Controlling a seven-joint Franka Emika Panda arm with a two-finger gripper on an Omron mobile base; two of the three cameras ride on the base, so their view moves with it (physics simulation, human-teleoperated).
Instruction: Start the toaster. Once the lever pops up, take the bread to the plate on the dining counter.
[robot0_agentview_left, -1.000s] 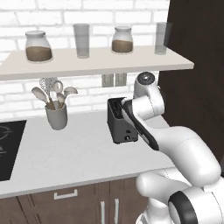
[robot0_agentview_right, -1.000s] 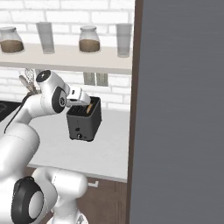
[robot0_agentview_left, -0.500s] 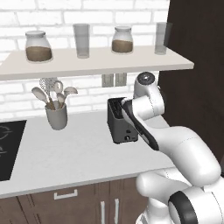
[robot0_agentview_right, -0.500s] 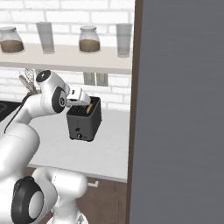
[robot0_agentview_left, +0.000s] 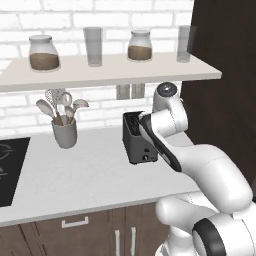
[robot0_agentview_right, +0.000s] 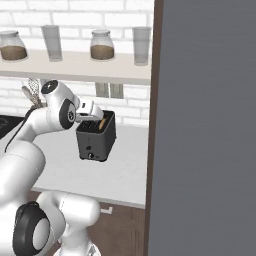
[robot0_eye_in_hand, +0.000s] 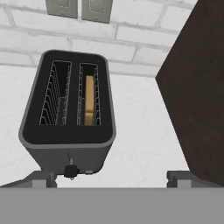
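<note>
Unchanged from a second ago: arm, toaster (robot0_agentview_left: 139, 138) and bread (robot0_eye_in_hand: 89, 99) all where they were, with no shift in either base view. Arm raised from the base and bent at the elbow, forearm reaching forward over the white countertop (robot0_agentview_left: 75, 175), wrist turned so the hand looks down onto the toaster's top. Gripper (robot0_eye_in_hand: 112, 180) poised above and in front of the toaster, fingertips (robot0_eye_in_hand: 41, 179) spread wide apart, one at each lower corner of the hand view, touching nothing. Toaster standing upright on the countertop near the brick wall, close beside a tall dark cabinet (robot0_agentview_right: 205, 125); small round knob (robot0_eye_in_hand: 70, 170) low on its front face. Bread sitting upright in the right-hand slot as seen from the hand, left-hand slot showing bare wire guides. Utensil crock (robot0_agentview_left: 65, 131) further left along the countertop, jars and glasses lined up on the shelf (robot0_agentview_left: 110, 70) above. No readable brand, label or lettering anywhere.
</note>
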